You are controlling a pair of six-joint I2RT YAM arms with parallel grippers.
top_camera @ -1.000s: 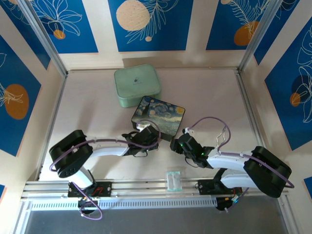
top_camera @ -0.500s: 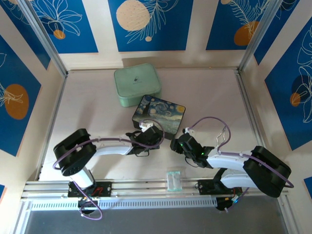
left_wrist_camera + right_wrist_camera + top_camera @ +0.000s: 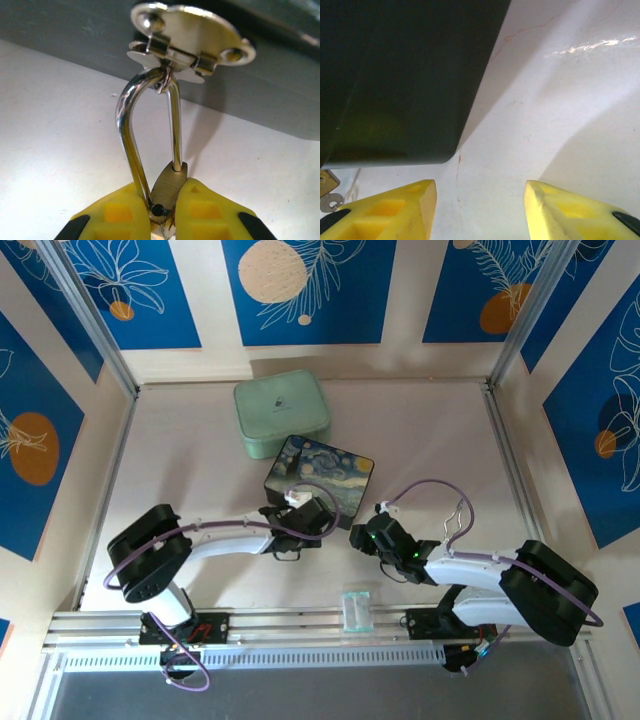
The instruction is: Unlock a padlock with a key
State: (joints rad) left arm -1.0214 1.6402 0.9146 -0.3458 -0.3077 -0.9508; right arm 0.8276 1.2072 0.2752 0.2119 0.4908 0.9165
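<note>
Padlock [image 3: 169,186] on box [image 3: 322,472] hasp [image 3: 192,35], within left claw [image 3: 162,216]; key [image 3: 330,202] perhaps beside.

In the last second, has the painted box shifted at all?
Yes. The painted box slid slightly left in the overhead view, judged against the green case, which stayed put.

I can read no word, number or brand anywhere. The mint-green case [image 3: 282,414], at 11 o'clock from the painted box [image 3: 322,472] on the tabletop [image 3: 430,440], carries a small dark emblem on its lid, too small to make out. The painted box shows swirling night-sky artwork without legible lettering.
</note>
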